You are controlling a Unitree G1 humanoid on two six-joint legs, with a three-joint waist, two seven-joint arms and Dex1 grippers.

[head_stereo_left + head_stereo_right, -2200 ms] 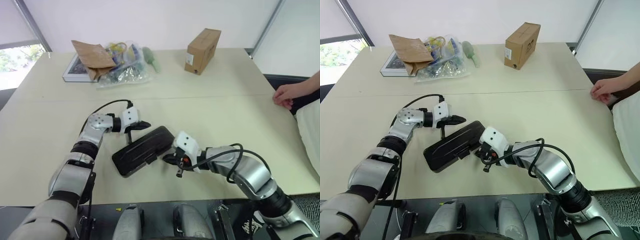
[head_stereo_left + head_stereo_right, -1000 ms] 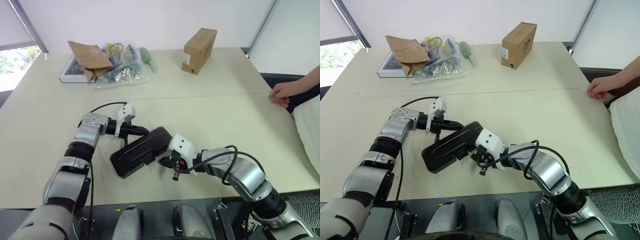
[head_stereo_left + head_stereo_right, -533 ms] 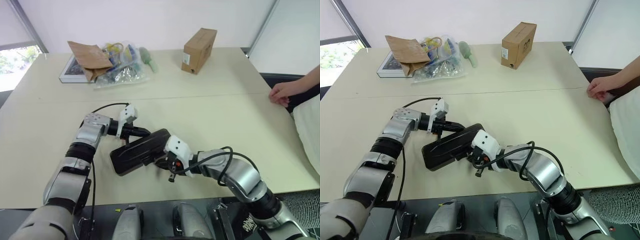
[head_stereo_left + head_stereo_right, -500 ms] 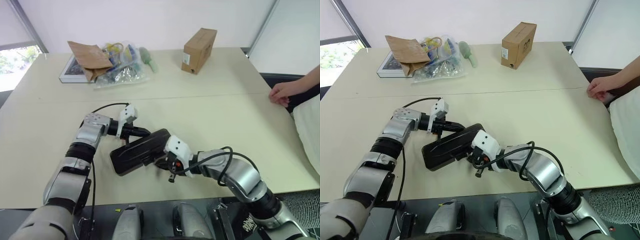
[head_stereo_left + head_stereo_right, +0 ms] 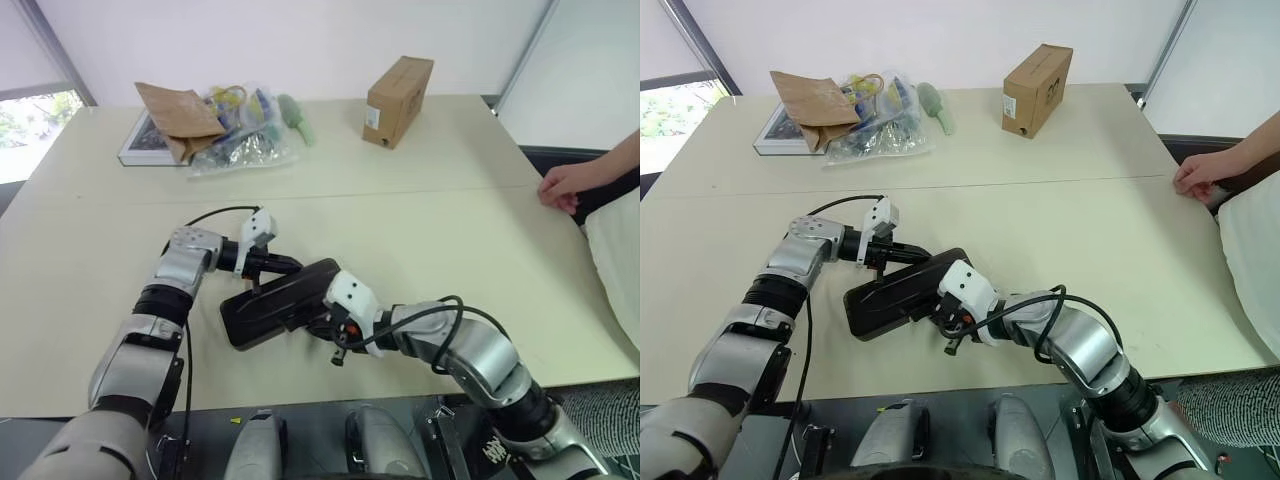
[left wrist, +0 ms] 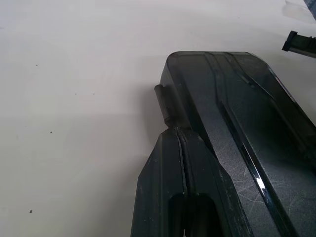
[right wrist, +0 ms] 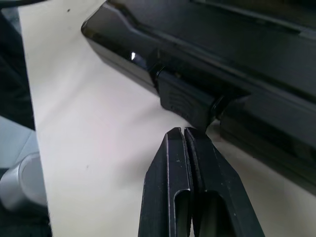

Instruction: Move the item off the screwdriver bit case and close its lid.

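The screwdriver bit case (image 5: 275,300) lies closed on the table, its dark lid (image 6: 247,123) down on it. The item is out of view. My left gripper (image 5: 296,266) is shut and rests against the case's far corner, beside a hinge knuckle (image 6: 165,103). My right gripper (image 5: 318,318) is shut at the case's near long edge. In the right wrist view the right gripper (image 7: 186,132) has its tips right at the small black latch (image 7: 185,101), with nothing between the fingers.
A cardboard box (image 5: 398,86) stands at the back of the table. At the back left, a brown paper bag and a clear plastic bag of odds (image 5: 225,125) lie on a book (image 5: 140,152). A person's hand (image 5: 570,185) rests on the table's right edge.
Over the two seconds my right gripper has edged left along the case's near edge to its latch. The lid stays down and my left gripper keeps to its corner.
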